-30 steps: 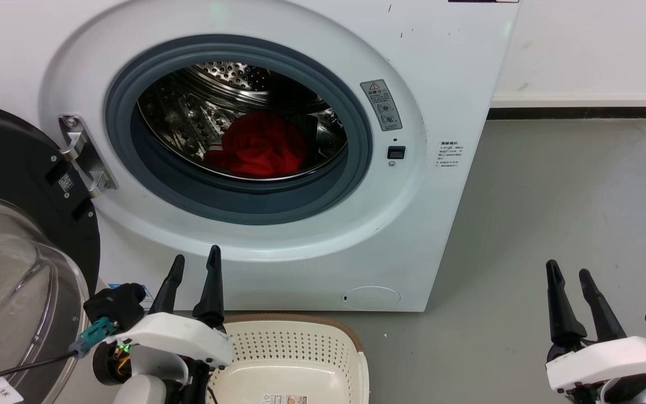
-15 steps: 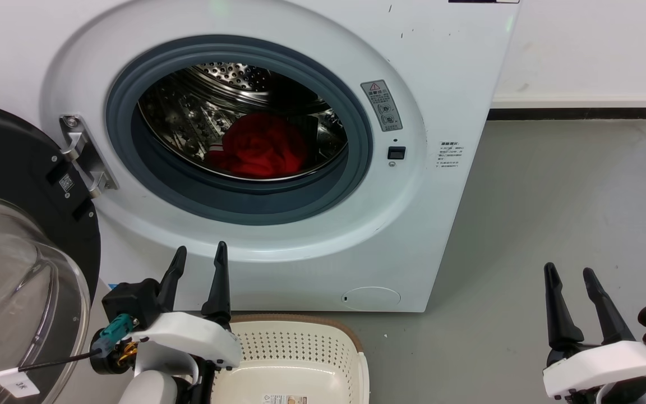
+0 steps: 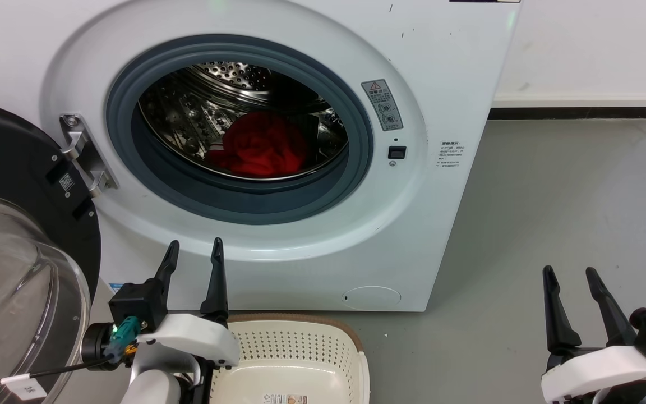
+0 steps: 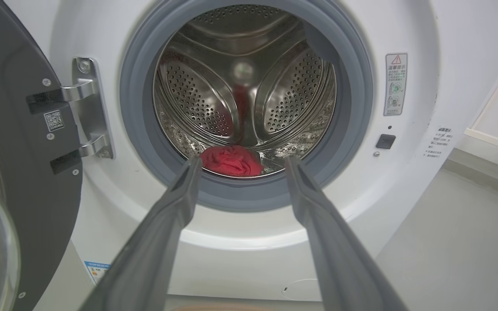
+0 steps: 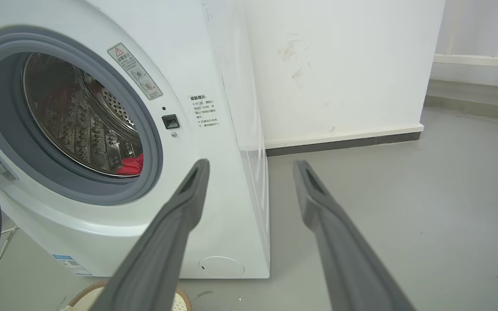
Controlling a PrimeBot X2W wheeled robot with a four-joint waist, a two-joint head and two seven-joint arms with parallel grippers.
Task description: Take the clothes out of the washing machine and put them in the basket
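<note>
The washing machine (image 3: 441, 73) stands with its door (image 3: 14, 224) swung open to the left. Red clothes (image 3: 261, 146) lie bunched on the drum floor, also seen as clothes (image 4: 231, 160) and clothes (image 5: 131, 166). The cream basket (image 3: 295, 342) with a brown rim sits on the floor in front of the machine and holds nothing visible. My left gripper (image 3: 193, 251) is open and empty, low in front of the porthole, fingers pointing at it; left gripper (image 4: 240, 162). My right gripper (image 3: 570, 272) is open and empty over the floor to the machine's right; right gripper (image 5: 251, 166).
The open glass door bulges out at the lower left, close to my left arm. Grey floor (image 3: 553, 196) spreads to the right of the machine, bounded by a white wall with a dark skirting (image 3: 575, 112). A cable with a tag (image 3: 23, 384) hangs off the left wrist.
My left gripper has turned at the wrist and its fingers have risen a little toward the porthole. My right gripper has turned slightly.
</note>
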